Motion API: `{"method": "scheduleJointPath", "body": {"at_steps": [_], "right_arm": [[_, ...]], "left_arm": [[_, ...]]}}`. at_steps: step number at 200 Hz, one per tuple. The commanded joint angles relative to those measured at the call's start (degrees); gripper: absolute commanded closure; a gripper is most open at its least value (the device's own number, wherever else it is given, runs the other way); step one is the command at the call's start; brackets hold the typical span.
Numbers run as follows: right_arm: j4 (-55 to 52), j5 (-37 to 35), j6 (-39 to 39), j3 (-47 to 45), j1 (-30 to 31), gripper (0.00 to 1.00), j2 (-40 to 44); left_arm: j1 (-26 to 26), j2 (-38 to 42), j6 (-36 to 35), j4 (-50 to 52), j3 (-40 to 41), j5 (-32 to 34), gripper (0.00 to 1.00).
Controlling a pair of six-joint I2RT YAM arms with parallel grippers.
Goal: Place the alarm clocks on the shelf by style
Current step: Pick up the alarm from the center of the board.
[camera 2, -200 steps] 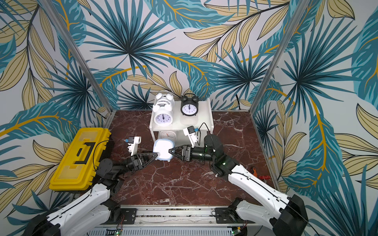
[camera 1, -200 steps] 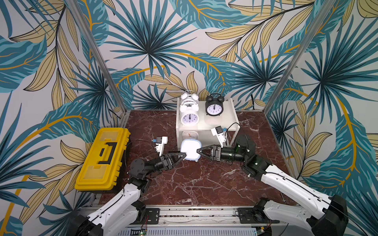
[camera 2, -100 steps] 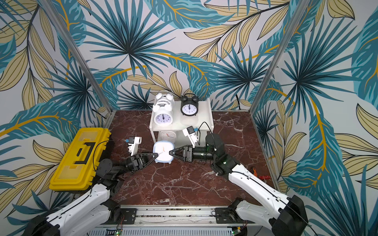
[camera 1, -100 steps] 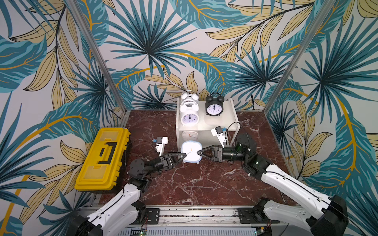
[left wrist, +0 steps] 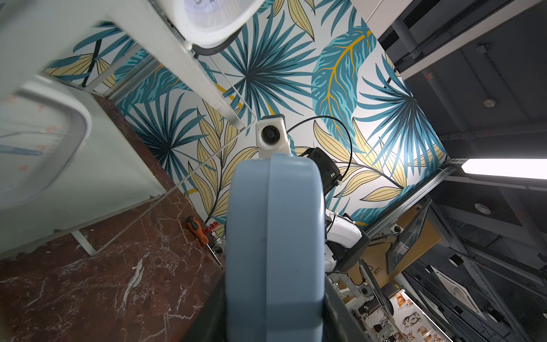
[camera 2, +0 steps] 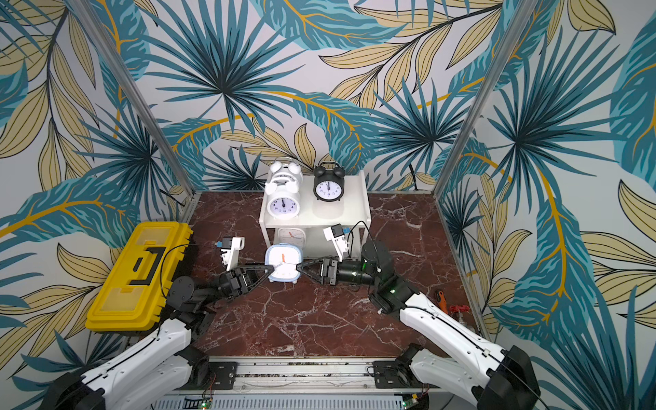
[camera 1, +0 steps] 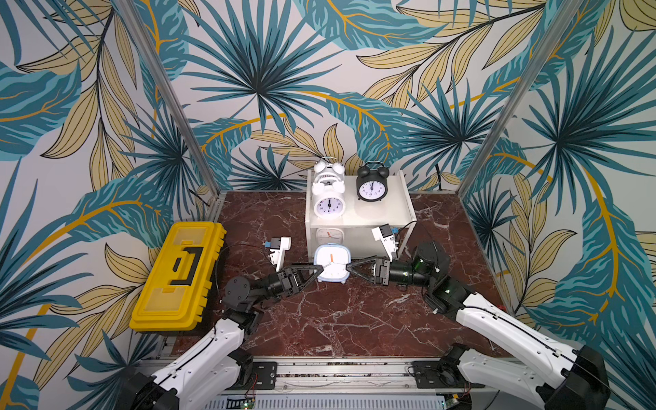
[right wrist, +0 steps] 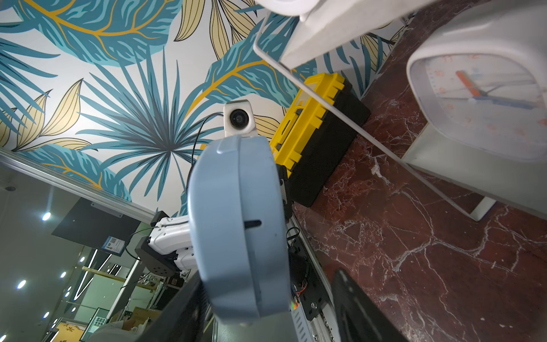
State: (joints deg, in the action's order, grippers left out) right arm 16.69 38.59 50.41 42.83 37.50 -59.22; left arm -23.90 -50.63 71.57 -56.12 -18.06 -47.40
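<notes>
A light-blue rounded-square alarm clock (camera 1: 332, 263) (camera 2: 284, 263) is held in the air, just in front of the shelf (camera 1: 387, 209) (camera 2: 351, 209). My left gripper (camera 1: 320, 269) (camera 2: 272, 268) is shut on its left side. In the left wrist view the clock (left wrist: 273, 237) fills the gap between both fingers. My right gripper (camera 1: 350, 267) (camera 2: 301, 267) is at its right side with jaws open. In the right wrist view one finger (right wrist: 355, 302) stands clear of the clock (right wrist: 236, 222). Two white twin-bell clocks (camera 1: 328, 204) and a black one (camera 1: 371, 184) stand on top. A white square clock (camera 1: 329, 236) sits on the lower tier.
A yellow toolbox (camera 1: 177, 277) (camera 2: 136, 273) lies at the table's left edge. An orange screwdriver (camera 2: 440, 296) and a red valve (camera 2: 458, 309) lie by the right wall. Patterned walls close in three sides.
My left gripper has shut on the light-blue clock. My right gripper's jaws have spread apart, letting go of it. The clock has barely moved.
</notes>
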Motion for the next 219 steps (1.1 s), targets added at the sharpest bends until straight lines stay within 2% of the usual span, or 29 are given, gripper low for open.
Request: {"method": "scheduleJointPath", "body": {"at_steps": [1,115,136,187,219], "right_arm": [[3.1,-0.6,0.9,-0.5,0.4,0.34,-0.6],[5.5,-3.3,0.2,-1.8,2.6,0.4,-0.5],[5.9,-3.5,0.1,-2.1,2.9,0.44,-0.5],[5.2,-4.5,-0.6,-3.5,3.6,0.4,1.1],[3.9,-5.4,-1.4,-3.9,3.6,0.47,2.4]], "left_arm": [[0.2,0.2,-0.1,-4.0,-2.8,-0.2,0.72],[0.2,-2.3,0.8,-7.3,-3.0,0.3,0.73],[0.2,-2.4,0.7,-7.3,-3.0,0.3,0.73],[0.1,-2.4,0.4,-6.8,-3.0,0.3,0.73],[0.2,-2.3,0.5,-6.7,-2.9,0.1,0.73]]}}
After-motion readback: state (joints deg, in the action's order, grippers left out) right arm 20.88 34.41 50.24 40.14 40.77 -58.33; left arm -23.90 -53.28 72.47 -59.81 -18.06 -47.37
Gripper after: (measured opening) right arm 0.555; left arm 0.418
